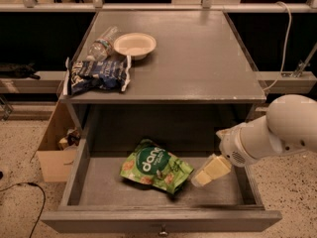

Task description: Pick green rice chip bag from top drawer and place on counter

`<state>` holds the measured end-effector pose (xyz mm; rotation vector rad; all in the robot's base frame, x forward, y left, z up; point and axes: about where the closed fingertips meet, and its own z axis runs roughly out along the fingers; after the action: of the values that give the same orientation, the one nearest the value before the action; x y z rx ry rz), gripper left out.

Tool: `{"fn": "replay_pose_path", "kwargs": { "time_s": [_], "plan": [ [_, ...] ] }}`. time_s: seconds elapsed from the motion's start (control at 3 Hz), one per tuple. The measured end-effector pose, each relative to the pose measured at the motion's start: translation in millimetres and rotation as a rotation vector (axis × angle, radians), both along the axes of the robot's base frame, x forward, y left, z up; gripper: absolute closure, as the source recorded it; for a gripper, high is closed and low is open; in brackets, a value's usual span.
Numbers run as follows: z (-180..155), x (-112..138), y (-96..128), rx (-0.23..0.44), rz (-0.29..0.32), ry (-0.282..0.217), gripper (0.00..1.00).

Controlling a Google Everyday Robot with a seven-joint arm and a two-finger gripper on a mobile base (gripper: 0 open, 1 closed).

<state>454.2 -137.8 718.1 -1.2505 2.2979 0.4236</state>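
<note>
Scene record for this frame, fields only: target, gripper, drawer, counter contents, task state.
target: green rice chip bag, lying on the floor of the top drawer
gripper: gripper low inside the drawer, just right of the bag; contact unclear
drawer: pulled open
counter: counter holds dark blue snack bag, white bowl, plastic bottle, all at its left side
task state: bag not yet lifted
</note>
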Motion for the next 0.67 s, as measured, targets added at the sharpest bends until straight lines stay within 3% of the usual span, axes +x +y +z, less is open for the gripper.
{"fn": "replay_pose_path", "kwargs": {
  "time_s": [0.33,0.67],
  "plan": [
    [-16.4,1.6,3.9,-0.004,-0.014,0.0,0.0],
    [-48.2,-0.1,33.2,0.01,0.028,0.018,0.0]
  ]
}}
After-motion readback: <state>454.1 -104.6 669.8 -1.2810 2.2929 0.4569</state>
